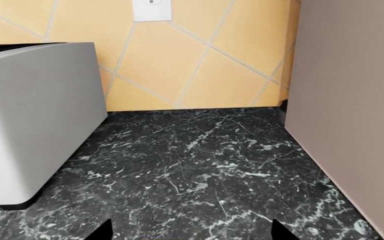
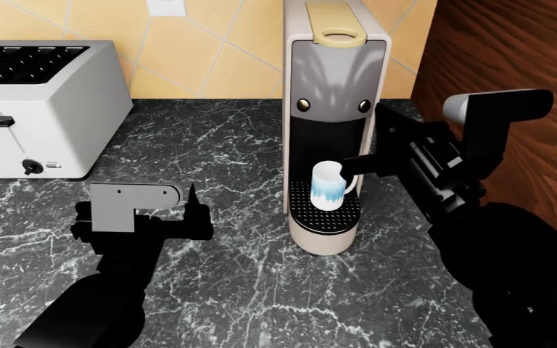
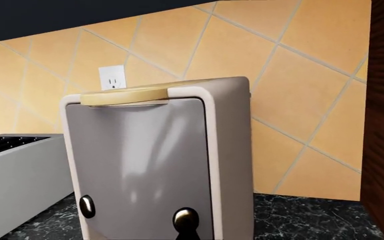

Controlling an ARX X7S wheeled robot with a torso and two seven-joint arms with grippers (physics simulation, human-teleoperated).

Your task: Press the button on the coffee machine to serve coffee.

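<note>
Head view: your biggest thing is the black marble countertop (image 2: 240, 145), glossy with white veining, filling most of the frame. Behind it runs a yellow-orange tile wall (image 2: 211, 43) laid diagonally with pale grout. A dark wood-grain panel (image 2: 510, 51) fills the upper right.

One white boxy toaster (image 2: 37, 105) sits at upper left, smooth matte shell, black slots on top, one lever and one dial on its front.

One coffee machine (image 2: 329, 87) stands top centre: tall, narrow, grey front panel with beige trim, a beige oval ring on top, two round brass-coloured buttons (image 2: 304, 105) above a black recess. One round perforated drip tray (image 2: 341, 210) sits at its base. One white cup (image 2: 329, 185) with a bluish tint stands on that tray inside the recess.

Your right gripper (image 2: 356, 165), black and angular, reaches in from the right, its tip at the recess just beside the cup; you cannot tell whether its jaws are parted. In the right wrist view one button (image 3: 186, 218) sits at bottom centre with a dark tip right under it.

Your left gripper (image 2: 194, 206) hovers over bare counter at lower left, holding nothing. In the left wrist view two black fingertips (image 1: 102, 231) stand well apart, so it's spread wide.

One white wall outlet (image 1: 152, 9) shows at the top of that view.
</note>
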